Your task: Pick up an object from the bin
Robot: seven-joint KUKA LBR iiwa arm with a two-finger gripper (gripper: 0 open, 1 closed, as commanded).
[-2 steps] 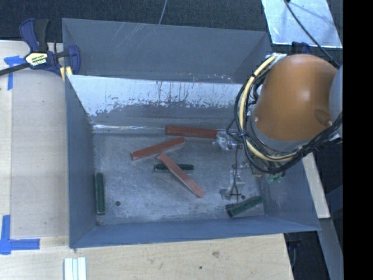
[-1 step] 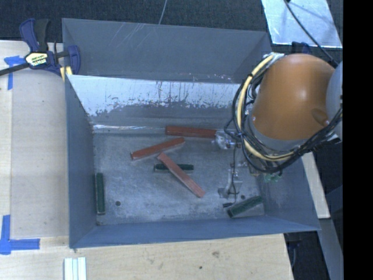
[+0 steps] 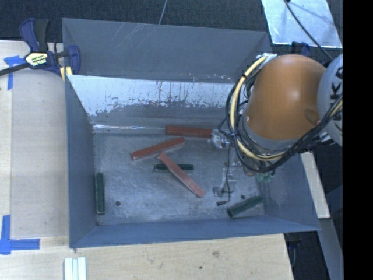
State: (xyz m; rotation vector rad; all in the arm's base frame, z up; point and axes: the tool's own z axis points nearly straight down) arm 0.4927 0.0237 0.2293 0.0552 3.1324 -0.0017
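Nearest, a dark green stick (image 3: 245,206) is lying at the front right of the bin (image 3: 175,231). The gripper (image 3: 223,194) is hanging just beside it, probably lining up a grasp; I cannot tell whether it is open or closed. Farther back, brown sticks (image 3: 182,177) are lying crossed on the bin floor.
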